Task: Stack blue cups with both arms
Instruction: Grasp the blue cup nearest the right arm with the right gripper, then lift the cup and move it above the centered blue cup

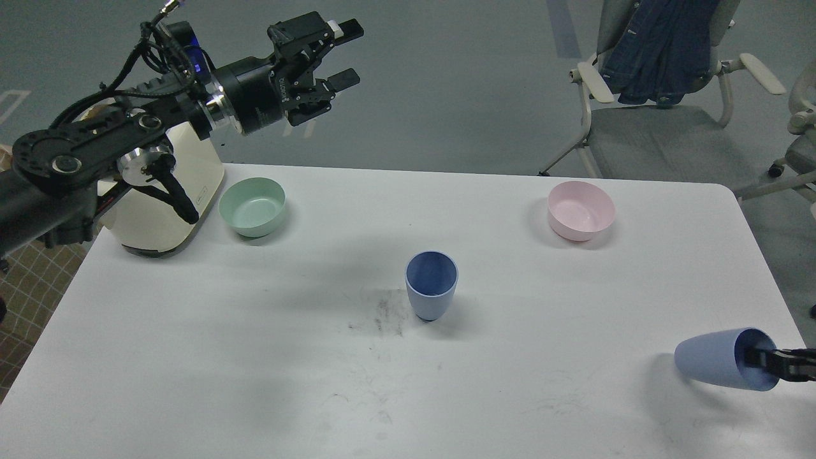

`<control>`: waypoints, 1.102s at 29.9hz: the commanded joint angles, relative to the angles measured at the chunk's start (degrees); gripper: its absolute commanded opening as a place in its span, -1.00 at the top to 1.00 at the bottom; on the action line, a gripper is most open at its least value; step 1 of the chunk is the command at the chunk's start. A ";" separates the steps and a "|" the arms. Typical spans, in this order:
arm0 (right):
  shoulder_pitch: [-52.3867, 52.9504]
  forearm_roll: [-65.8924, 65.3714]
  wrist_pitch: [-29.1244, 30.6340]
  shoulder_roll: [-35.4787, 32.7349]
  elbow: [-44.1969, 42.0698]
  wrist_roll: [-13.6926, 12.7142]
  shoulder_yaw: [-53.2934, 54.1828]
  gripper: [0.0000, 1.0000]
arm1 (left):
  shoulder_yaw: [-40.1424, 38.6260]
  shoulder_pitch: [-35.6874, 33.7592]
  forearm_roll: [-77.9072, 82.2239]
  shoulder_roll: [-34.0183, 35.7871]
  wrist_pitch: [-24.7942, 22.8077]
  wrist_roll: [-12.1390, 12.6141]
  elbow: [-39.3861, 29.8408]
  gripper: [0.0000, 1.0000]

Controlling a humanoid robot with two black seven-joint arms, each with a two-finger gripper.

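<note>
One blue cup (431,287) stands upright near the middle of the white table (191,357), mouth up. The second blue cup (711,363) is at the table's right front edge, tipped almost onto its side with its mouth toward the right. My right gripper (768,364) enters from the right edge and pinches that cup's rim, one finger inside the mouth. My left gripper (347,53) is open and empty, held high beyond the far left part of the table, far from both cups.
A mint-green bowl (252,205) sits at the back left beside a cream appliance (159,191). A pink bowl (581,210) sits at the back right. A chair with a denim jacket (656,51) stands behind the table. Dark scuffs (386,315) mark the tabletop left of the upright cup.
</note>
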 commanded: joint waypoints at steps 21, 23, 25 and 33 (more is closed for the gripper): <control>44.37 6.74 11.09 39.88 -12.63 0.00 -17.97 1.00 | -0.08 -0.09 -0.08 0.72 0.00 0.00 0.09 -0.70; 46.30 7.81 11.09 45.14 -12.45 0.00 -19.47 1.00 | -0.08 -0.09 0.00 0.72 0.00 0.00 0.18 -0.70; 46.74 7.81 11.27 47.26 -12.19 0.00 -19.82 1.00 | -0.08 -0.09 0.00 0.72 0.00 0.00 0.09 -0.70; 50.61 8.86 11.36 56.41 -11.13 0.00 -22.72 1.00 | -0.08 -0.18 0.00 0.72 0.00 0.00 0.18 -0.70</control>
